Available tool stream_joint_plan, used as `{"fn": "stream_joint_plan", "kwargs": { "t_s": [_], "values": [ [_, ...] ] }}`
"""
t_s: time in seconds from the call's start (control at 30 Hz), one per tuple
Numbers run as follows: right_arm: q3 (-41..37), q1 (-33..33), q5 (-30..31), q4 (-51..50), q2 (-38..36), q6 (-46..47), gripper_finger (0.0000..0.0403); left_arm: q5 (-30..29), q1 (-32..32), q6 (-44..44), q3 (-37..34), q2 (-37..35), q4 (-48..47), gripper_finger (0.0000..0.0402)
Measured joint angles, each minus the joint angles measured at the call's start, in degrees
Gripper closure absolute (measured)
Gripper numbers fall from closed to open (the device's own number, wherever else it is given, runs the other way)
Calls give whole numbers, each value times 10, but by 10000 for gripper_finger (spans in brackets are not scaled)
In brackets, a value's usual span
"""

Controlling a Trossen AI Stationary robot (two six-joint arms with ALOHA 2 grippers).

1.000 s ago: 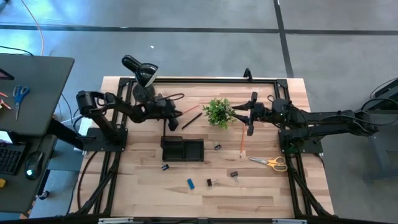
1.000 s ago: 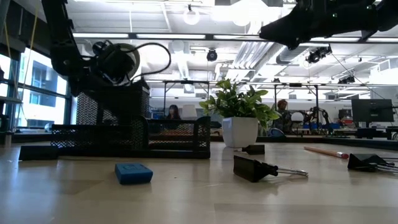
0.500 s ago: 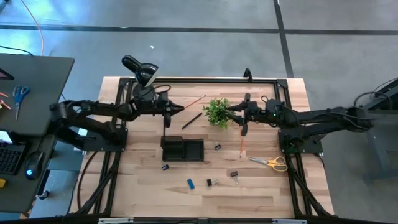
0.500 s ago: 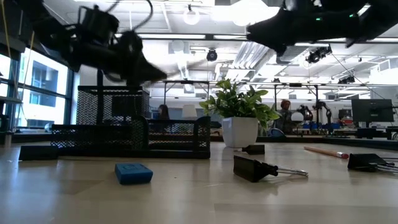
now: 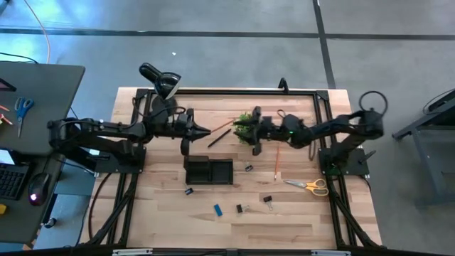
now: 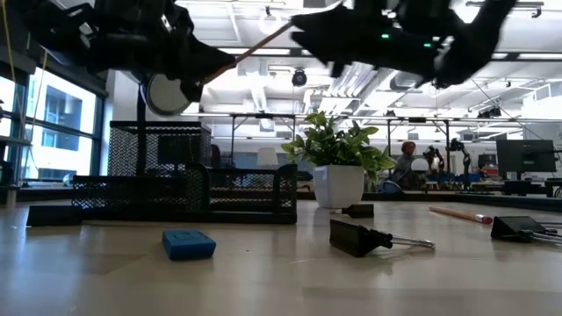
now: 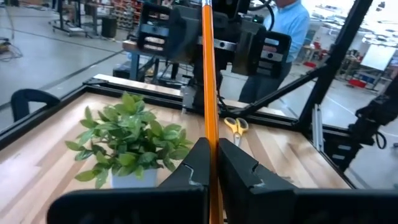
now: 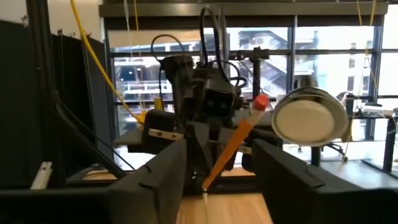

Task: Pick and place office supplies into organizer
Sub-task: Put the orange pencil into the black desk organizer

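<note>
L gripper (image 5: 206,131) w/ 1 orange pencil (image 7: 210,93)

Organizer (image 5: 209,171) mid-table, plant (image 5: 246,126) behind it (rightward), scissors (image 5: 308,185) farther right, eraser (image 5: 218,209) in front.

The surface (image 5: 298,213) is light wood with pale plank stripes, and a black frame (image 5: 234,91) runs along its edge. The organizer (image 5: 208,171) is black, with a fine mesh pattern in the low view. The pencil (image 7: 209,93) in the left end effector (image 5: 206,131) is orange with a red tip. A second pencil (image 5: 276,162) lying on the wood is also orange, and a third one (image 5: 219,137) is dark. The plant (image 6: 336,151) has green leaves and a white pot. The eraser (image 6: 188,244) is blue. The scissors (image 5: 310,185) have yellow handles. The binder clips (image 6: 358,237) are black. Both arms are dark. The lamp (image 5: 159,80) is black.
</note>
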Motion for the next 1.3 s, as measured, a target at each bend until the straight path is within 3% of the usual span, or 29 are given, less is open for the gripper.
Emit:
{"fn": "stream_joint_plan", "kwargs": {
  "t_s": [0.2, 0.33, 0.47, 0.63, 0.7, 0.83, 0.97, 1.13, 1.3],
  "values": [
    [87, 4, 9, -35, 57, -2, 141, 0, -11, -1, 0, -3, -7, 401],
    [125, 4, -6, -55, 74, -11, 133, -2, -10, -4, 0, -3, -21, 401],
    [151, 12, -35, -98, 77, -22, 191, 0, -9, -2, 0, -3, -25, 401],
    [169, 19, -41, -157, 77, -56, 353, 3, -10, 8, 0, -22, -33, 401],
    [171, 18, -41, -162, 77, -70, 387, 3, -10, 9, 0, -36, -43, 401],
    [182, 20, -50, -161, 77, -69, 372, -2, -9, 13, 0, -60, -60, 399],
    [197, 19, -56, -161, 77, -79, 395, -2, -9, 16, 0, -76, -74, 399],
    [221, 15, -56, -176, 77, -79, 397, -2, -9, 22, 0, -100, -110, 400],
    [265, 15, -55, -265, 77, -79, 398, -32, -9, 42, 0, -190, -188, 401]
  ]
}}
